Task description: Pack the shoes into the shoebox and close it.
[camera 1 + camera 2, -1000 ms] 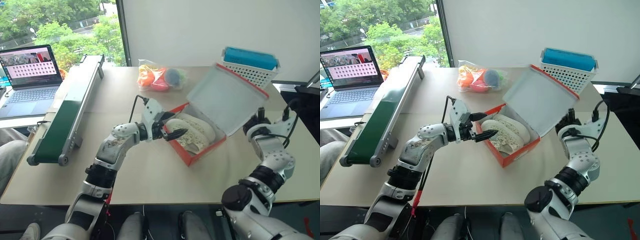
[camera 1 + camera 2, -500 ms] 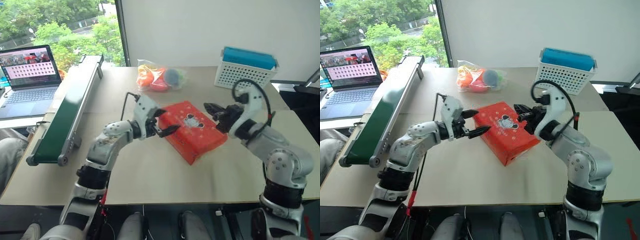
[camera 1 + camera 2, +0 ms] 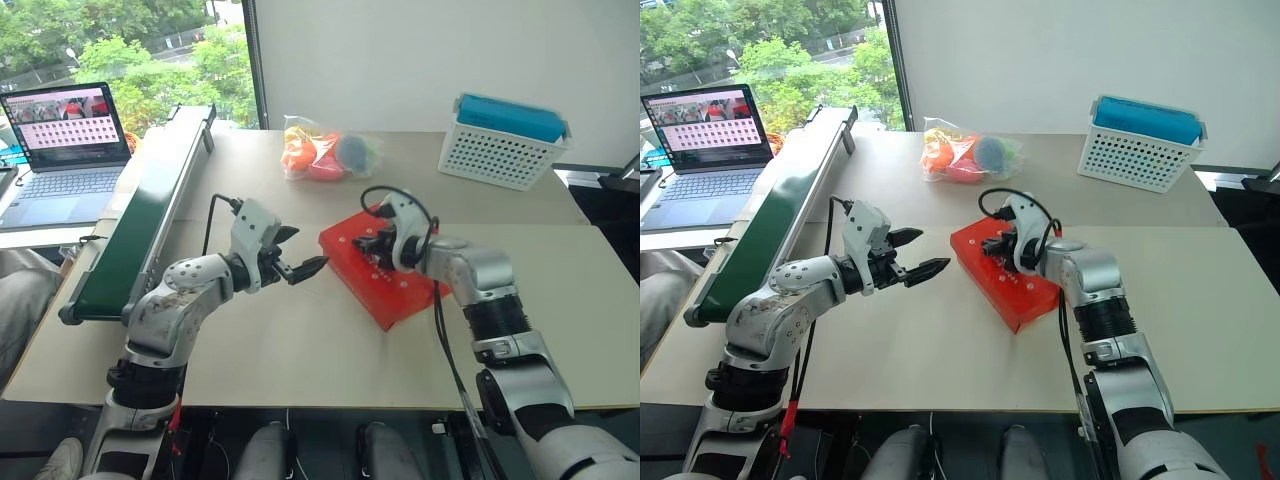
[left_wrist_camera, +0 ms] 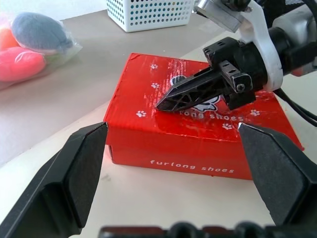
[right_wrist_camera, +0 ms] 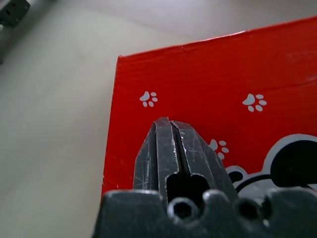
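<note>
Near the middle of the desk (image 3: 300,350) sits the red shoebox (image 3: 395,285), lid down. The right gripper (image 4: 171,99) presses on its lid, fingers pinched together, holding nothing. Just off the box's near-left corner hovers the left gripper (image 3: 300,250), fingers spread wide, empty.

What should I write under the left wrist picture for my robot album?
The right end effector, shut, presses on the closed red shoebox lid while the left end effector waits open beside it.
</note>
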### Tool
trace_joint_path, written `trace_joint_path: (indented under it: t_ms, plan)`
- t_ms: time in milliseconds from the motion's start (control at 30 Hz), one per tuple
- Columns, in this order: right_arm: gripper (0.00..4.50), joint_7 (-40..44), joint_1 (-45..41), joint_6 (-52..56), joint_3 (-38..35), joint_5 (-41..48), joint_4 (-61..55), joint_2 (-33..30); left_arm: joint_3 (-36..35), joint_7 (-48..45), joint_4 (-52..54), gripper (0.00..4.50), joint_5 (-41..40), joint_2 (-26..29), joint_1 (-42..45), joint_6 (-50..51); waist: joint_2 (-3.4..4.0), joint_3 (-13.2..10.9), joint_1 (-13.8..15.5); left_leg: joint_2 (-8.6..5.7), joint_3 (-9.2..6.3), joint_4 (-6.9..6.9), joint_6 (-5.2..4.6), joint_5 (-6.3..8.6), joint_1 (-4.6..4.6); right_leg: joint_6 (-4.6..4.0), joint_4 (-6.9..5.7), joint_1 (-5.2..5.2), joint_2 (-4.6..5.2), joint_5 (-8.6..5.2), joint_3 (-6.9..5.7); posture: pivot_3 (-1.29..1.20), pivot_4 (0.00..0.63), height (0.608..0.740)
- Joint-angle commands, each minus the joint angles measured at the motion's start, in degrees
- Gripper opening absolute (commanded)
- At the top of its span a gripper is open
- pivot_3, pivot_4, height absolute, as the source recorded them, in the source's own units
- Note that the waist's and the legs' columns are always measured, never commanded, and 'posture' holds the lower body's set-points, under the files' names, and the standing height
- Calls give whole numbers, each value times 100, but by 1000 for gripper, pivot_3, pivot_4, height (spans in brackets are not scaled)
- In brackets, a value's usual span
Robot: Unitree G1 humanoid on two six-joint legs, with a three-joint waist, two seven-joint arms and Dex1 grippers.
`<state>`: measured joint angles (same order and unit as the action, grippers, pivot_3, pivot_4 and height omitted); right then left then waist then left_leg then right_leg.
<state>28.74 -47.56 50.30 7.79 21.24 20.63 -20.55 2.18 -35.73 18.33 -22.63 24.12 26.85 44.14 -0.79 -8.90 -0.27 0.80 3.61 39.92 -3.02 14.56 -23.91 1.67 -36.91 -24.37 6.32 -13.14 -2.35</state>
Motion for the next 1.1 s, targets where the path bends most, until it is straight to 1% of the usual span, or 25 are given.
trace_joint_path:
  t_ms: [33, 100, 167, 267, 333, 367, 433, 500, 567, 667, 733, 833, 900, 1100]
  plan:
    - [47, 0, 351, -74, 359, -554, 748, -20, 20, 119, 240, 4500, -37, -61, -6, -78, -2, 2, 5, 0, 0, -4, -1, 1, 26, 0, 4, 24, 1, -1, 0, 0, 150, 705]
    - [47, -18, 381, -202, 271, -602, 799, 33, 45, 159, 211, 4500, -16, -92, 9, -119, -13, 9, 16, 0, -1, -5, 0, 2, 56, 0, 4, 49, 1, -1, 0, 0, 150, 705]
    - [47, -143, 425, -316, 50, -572, 599, 96, 78, 192, 141, 4500, 23, -143, 20, -217, -19, 13, 15, 1, -4, -5, 0, 2, 75, 0, 7, 71, 1, -1, -1, 0, 150, 705]
    - [47, -488, 512, -68, -779, -131, -245, 215, 96, 354, -40, 4500, 145, -313, 25, -446, -21, 14, 24, 1, -6, -8, 0, 3, 83, 0, 13, 83, 2, -1, -1, 0, 150, 705]
    - [47, -758, 645, 93, -1526, 282, -1055, 281, 102, 522, -194, 4500, 282, -445, -5, -659, -21, 14, 60, 0, -7, -8, 0, 3, 69, 0, 11, 71, 4, -1, -1, 0, 150, 705]
    - [47, -910, 736, 99, -1913, 487, -1437, 313, 120, 576, -249, 4500, 349, -487, -40, -755, -22, 13, 82, -3, -6, -7, 1, 2, 47, 0, 6, 45, 9, 0, 1, 0, 150, 705]
    - [47, -1155, 1183, -123, -2740, 765, -2445, 177, 36, 872, -457, 4500, 527, -665, -111, -1045, -19, 9, 121, -6, -6, -3, 5, -2, -3, -1, -3, -1, 11, 1, 0, 0, 150, 705]
    - [47, -1370, 1657, -224, -3193, 748, -3164, -13, -44, 1106, -661, 4500, 684, -789, -162, -1308, -18, 8, 148, -8, -8, -3, 5, -2, -33, 1, -5, -24, 13, 1, -6, 0, 150, 705]
    - [47, -1593, 2161, -216, -3435, 522, -3658, -262, -145, 1382, -906, 4500, 816, -920, -183, -1526, -20, 7, 156, -9, -5, -3, 2, 0, -41, 4, -11, -27, 14, 2, -5, 0, 150, 705]
    - [47, -1752, 2745, -225, -3434, 251, -4119, -564, -250, 1653, -1232, 4500, 955, -1074, -163, -1792, -22, 6, 119, -9, 3, 1, -15, 10, -32, 8, 18, -19, 15, 1, -2, 0, 150, 705]
    - [47, -1806, 3004, -312, -3354, 92, -4209, -664, -343, 1766, -1413, 4500, 942, -1182, -121, -1857, -23, 5, 67, -8, 6, 1, -15, 10, -20, 7, 13, -11, 13, 2, 3, 0, 150, 705]
    - [47, -1860, 3371, -766, -3244, -325, -4190, -811, -446, 1961, -1749, 4500, 1022, -1292, -61, -2061, -23, 5, 44, -4, 7, 1, -12, 8, 5, 5, 13, 6, 7, 3, 6, 0, 150, 705]
    - [47, -1828, 3656, -1178, -2995, -779, -4094, -1034, -620, 2125, -2005, 4500, 1002, -1360, -83, -2239, -23, 4, 44, -4, 7, 0, -12, 8, 8, 5, 13, 6, 3, 2, 9, 0, 150, 705]
    - [47, -1892, 3887, -1747, -3159, -880, -3818, -852, -906, 2267, -2710, 4500, 1191, -1181, -123, -2917, -26, 3, 64, -5, 8, -3, -13, 9, 5, 10, 14, 5, 4, 0, 8, 0, 150, 705]
